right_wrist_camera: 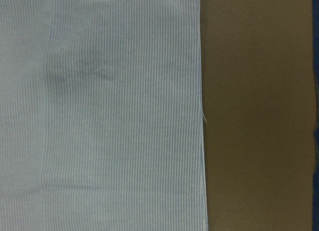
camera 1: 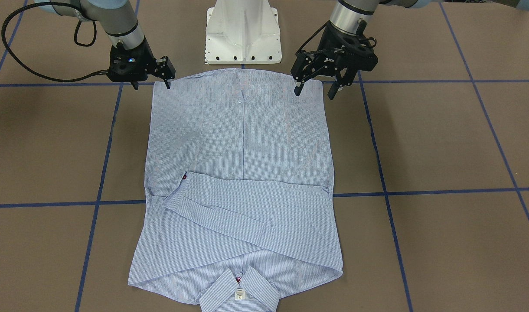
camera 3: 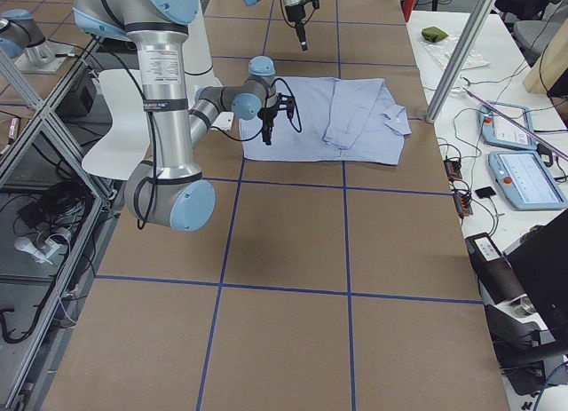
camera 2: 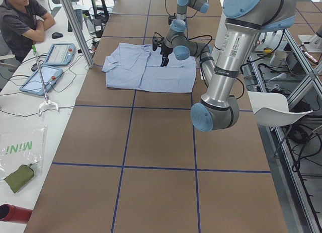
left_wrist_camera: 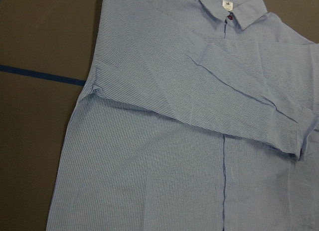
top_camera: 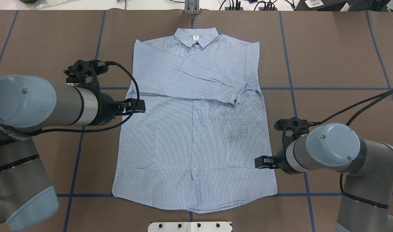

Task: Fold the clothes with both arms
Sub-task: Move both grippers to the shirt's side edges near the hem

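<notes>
The light blue striped shirt [top_camera: 196, 138] lies flat, front up, with its collar [top_camera: 196, 35] far from the robot and both sleeves folded across the chest. It also shows in the front view [camera 1: 243, 151]. My left gripper [camera 1: 315, 93] is open and empty, and hovers over the shirt's side edge on my left, about midway up. The overhead view shows it [top_camera: 140, 107] by the shirt's left edge. My right gripper [camera 1: 151, 86] is open and empty at the hem corner on my right, low beside the shirt's right edge [top_camera: 259, 162]. The right wrist view shows that edge [right_wrist_camera: 202, 116] close up. No fingers show in either wrist view.
The white pedestal base [camera 1: 243, 34] stands just behind the hem. Blue tape lines [camera 1: 420, 191] grid the brown table. A side bench with tablets [camera 2: 55, 54], a metal post [camera 2: 75, 26] and a seated person [camera 2: 20, 16] lie beyond the collar end.
</notes>
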`<state>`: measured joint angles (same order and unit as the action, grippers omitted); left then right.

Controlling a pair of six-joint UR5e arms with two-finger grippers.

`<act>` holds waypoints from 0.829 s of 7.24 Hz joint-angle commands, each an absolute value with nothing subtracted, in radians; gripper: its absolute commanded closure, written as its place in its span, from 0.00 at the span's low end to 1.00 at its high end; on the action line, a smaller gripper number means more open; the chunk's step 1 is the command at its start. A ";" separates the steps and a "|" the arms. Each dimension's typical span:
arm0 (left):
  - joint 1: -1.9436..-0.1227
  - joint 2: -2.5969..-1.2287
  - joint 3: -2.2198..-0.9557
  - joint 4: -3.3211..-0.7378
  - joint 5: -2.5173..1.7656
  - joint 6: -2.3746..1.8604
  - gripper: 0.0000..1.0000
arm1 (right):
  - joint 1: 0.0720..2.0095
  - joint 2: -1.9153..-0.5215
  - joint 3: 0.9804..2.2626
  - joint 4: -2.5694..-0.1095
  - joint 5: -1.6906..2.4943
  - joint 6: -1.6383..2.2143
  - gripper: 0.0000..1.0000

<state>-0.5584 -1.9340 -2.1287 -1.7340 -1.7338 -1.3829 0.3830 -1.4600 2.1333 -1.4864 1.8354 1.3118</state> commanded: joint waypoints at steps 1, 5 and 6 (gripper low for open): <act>-0.555 -1.930 -2.129 -1.733 -1.718 -1.382 0.00 | 0.333 -1.470 2.091 -1.486 1.839 1.315 0.06; -0.552 -1.931 -2.125 -1.733 -1.718 -1.382 0.00 | 0.267 -1.471 2.053 -1.496 1.841 1.315 0.21; -0.552 -1.930 -2.123 -1.733 -1.718 -1.382 0.00 | 0.262 -1.474 2.051 -1.496 1.844 1.315 0.28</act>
<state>-0.5520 -1.9312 -2.1253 -1.7334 -1.7181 -1.3821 0.2744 -1.4727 2.0581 -1.4961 1.8414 1.3146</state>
